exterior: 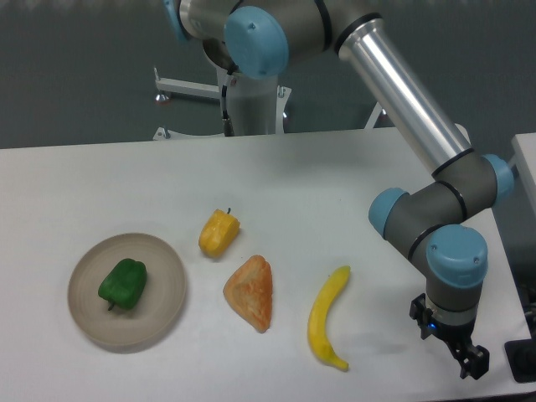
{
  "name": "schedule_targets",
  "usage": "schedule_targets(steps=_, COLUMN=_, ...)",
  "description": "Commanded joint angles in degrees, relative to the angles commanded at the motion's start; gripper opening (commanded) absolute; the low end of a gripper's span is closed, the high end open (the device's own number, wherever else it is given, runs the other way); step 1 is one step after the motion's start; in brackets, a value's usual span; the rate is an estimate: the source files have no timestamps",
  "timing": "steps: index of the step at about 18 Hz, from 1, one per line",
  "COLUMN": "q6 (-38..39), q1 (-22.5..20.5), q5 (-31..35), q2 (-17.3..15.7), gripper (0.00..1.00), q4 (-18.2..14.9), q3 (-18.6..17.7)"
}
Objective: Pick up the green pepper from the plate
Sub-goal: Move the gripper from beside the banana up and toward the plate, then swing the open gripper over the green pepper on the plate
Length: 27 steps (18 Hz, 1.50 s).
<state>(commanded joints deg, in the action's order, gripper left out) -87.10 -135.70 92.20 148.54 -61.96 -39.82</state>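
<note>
The green pepper is glossy and lumpy and lies on its side near the middle of the round beige plate, at the table's front left. My gripper hangs far to the right, near the table's front right corner, pointing down. Its dark fingers look spread apart with nothing between them. A wide stretch of table separates it from the plate.
Between plate and gripper lie a yellow pepper, an orange wedge-shaped toy bread and a yellow banana. The arm's silver link slants over the back right. A white object is at the right edge.
</note>
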Motion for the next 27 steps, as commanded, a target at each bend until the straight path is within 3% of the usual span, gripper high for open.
schedule_targets(steps=9, q6=4.7, q1=0.6, q5=-0.2, q2=-2.1, gripper=1.0, q4=-0.6, q3=-1.9)
schedule_targets(steps=15, q6=15.4, q1=2.2, q5=-3.2, q2=-7.5, gripper=1.0, q4=-2.0, q3=-6.9)
schedule_targets(steps=23, q6=31.7, q1=7.6, q5=-4.2, q2=-20.7, gripper=1.0, q4=-2.4, q3=-23.8)
schedule_targets(steps=27, q6=41.4, q1=10.1, q5=-5.7, q2=-25.0, gripper=1.0, q4=-2.3, q3=-29.4)
